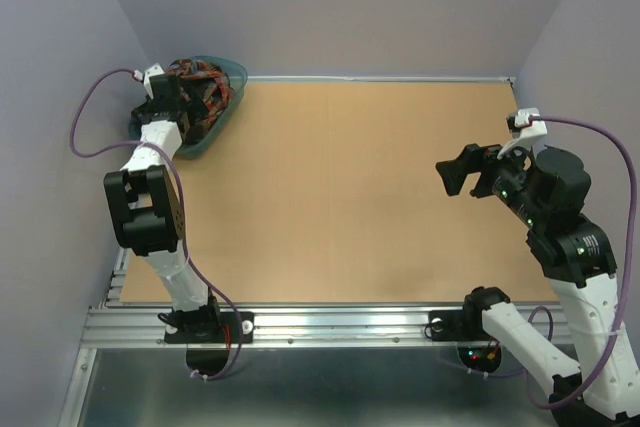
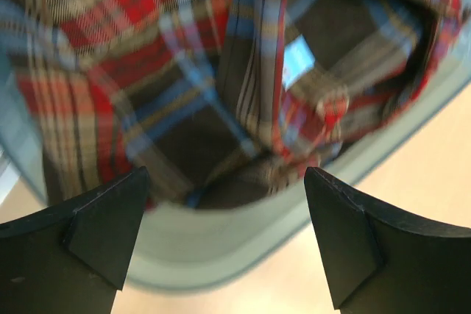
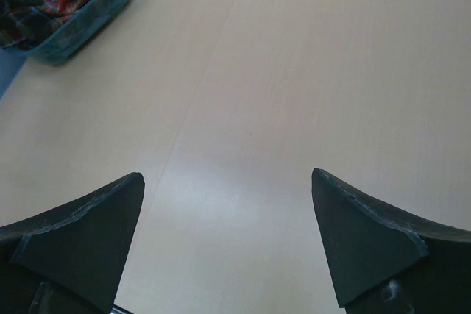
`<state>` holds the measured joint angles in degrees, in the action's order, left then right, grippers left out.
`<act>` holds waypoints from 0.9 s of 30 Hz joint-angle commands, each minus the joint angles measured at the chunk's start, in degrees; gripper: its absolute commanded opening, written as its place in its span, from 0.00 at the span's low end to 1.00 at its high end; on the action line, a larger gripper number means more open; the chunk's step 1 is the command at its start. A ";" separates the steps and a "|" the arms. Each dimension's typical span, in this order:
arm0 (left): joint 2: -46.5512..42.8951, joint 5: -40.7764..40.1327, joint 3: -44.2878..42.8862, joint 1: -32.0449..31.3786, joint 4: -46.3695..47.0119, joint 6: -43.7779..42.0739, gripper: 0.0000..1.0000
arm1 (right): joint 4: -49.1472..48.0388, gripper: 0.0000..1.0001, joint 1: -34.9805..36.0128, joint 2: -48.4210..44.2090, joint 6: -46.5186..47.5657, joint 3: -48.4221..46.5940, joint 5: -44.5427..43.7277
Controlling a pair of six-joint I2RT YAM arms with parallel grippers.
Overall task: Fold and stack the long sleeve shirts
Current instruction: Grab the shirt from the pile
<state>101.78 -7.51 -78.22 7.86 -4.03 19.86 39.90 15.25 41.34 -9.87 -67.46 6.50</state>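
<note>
left fingers (image 2: 96, 233) are hovering spread wide right over the shirts (image 2: 184, 71) bunched in the basket (image 2: 221, 248), right fingers (image 3: 81, 233) also spread, hanging well away from it.

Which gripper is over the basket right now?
The left gripper, open above the plaid shirts in the teal basket at the far-left corner. The right gripper, also open, hangs over bare table, well away from it.

Light wood-grain table (image 1: 350, 197), w/ a metal rail (image 1: 330, 322) along its near edge & pale walls (image 1: 350, 7) at back, left & right, carries a teal plastic basket (image 1: 222, 119) sitting flat in its far-left corner, near the left wall.
</note>
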 commanded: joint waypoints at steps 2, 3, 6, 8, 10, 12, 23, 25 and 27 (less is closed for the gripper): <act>5.61 -1.63 -11.41 0.75 3.77 0.71 0.99 | -2.63 1.00 0.49 0.93 1.87 -1.09 0.09; 8.06 -1.63 -12.56 0.84 3.77 0.71 0.99 | -2.55 1.00 0.49 1.19 1.96 -1.09 -0.17; 12.37 -1.63 -16.25 0.76 3.77 0.71 0.99 | -2.55 1.00 0.49 1.81 2.31 -0.83 -0.61; 14.14 -2.59 -17.93 0.84 3.68 1.32 0.99 | -2.55 1.00 0.49 1.99 2.40 -0.48 -0.96; 16.43 -4.45 -20.30 0.76 3.42 0.88 0.72 | -2.63 1.00 0.49 2.34 2.48 -0.22 -1.14; 17.83 -3.57 -21.97 0.84 3.07 0.89 0.46 | -2.63 1.00 0.49 2.69 2.31 -0.13 -1.32; 9.94 -4.70 -20.84 0.76 2.10 -2.89 0.00 | -2.81 1.00 0.49 2.95 2.40 -0.56 -1.84; 6.17 -4.71 -21.45 0.76 0.27 -3.77 0.00 | -2.81 1.00 0.49 3.04 2.57 -0.74 -1.58; 3.35 -4.27 -22.07 0.75 -0.71 -4.21 0.00 | -2.90 1.00 0.49 3.04 2.49 -0.83 -1.32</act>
<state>117.05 -10.07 -97.93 8.36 -4.91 18.04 39.81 15.44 44.66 -8.32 -67.44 5.50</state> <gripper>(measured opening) 0.063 0.999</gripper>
